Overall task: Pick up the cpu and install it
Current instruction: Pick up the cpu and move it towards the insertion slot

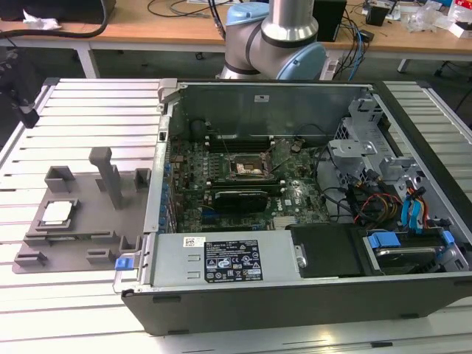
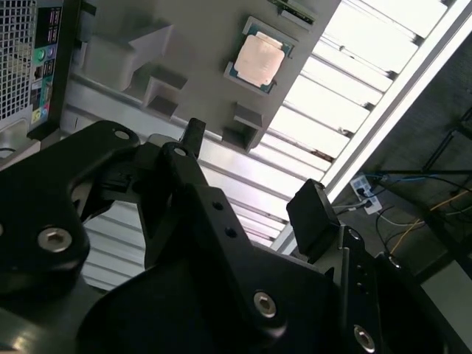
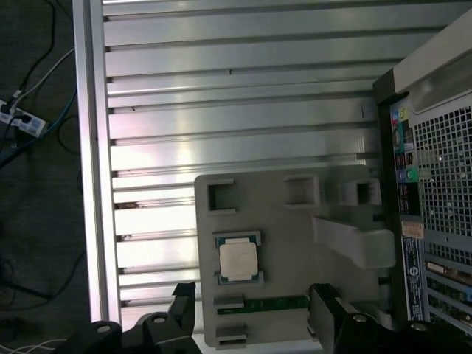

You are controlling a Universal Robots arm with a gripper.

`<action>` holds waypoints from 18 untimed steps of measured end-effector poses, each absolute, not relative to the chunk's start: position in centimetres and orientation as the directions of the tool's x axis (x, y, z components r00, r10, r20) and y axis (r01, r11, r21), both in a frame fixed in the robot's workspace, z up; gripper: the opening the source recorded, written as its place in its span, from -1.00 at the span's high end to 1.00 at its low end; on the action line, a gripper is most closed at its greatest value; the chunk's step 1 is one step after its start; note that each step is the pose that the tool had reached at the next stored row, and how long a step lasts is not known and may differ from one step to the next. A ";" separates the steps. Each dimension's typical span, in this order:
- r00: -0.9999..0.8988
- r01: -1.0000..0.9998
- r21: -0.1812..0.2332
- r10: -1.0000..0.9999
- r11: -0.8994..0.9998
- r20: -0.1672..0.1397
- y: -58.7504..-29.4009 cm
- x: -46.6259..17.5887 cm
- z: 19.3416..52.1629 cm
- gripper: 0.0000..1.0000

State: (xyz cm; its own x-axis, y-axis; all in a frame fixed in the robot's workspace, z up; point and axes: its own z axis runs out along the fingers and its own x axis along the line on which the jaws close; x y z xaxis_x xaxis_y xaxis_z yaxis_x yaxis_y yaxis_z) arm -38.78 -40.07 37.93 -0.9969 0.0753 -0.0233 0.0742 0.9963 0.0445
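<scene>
Grey tray (image 3: pixel 295 236), silvery square cpu (image 3: pixel 238 259)

Arm, exterior view: polished silver-grey cylindrical arm segment (image 1: pixel 289 16) above a rounded grey joint housing (image 1: pixel 251 48) with pale blue plastic end caps (image 1: pixel 313 59). Second wrist view: matte black metal gripper (image 2: pixel 254 173) built of angular link plates, round silver socket-head screws (image 2: pixel 54 238) at the pivots, small dark holes along the flat black fingers (image 2: pixel 208 200), tips squared and blocky
</scene>
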 end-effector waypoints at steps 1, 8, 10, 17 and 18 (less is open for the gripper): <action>-0.997 0.074 0.044 0.075 0.996 -0.023 -40.1 -38.8 37.8 -0.44; -0.997 0.074 0.045 0.075 0.996 -0.023 -40.1 -38.8 37.0 -0.44; -0.997 0.074 0.044 0.075 0.996 -0.023 -40.1 -38.8 36.7 -0.44; -0.997 0.074 0.045 0.075 0.996 -0.023 -40.1 -38.8 35.9 -0.44; -0.997 0.074 0.044 0.075 0.996 -0.023 -40.1 -38.8 35.8 -0.44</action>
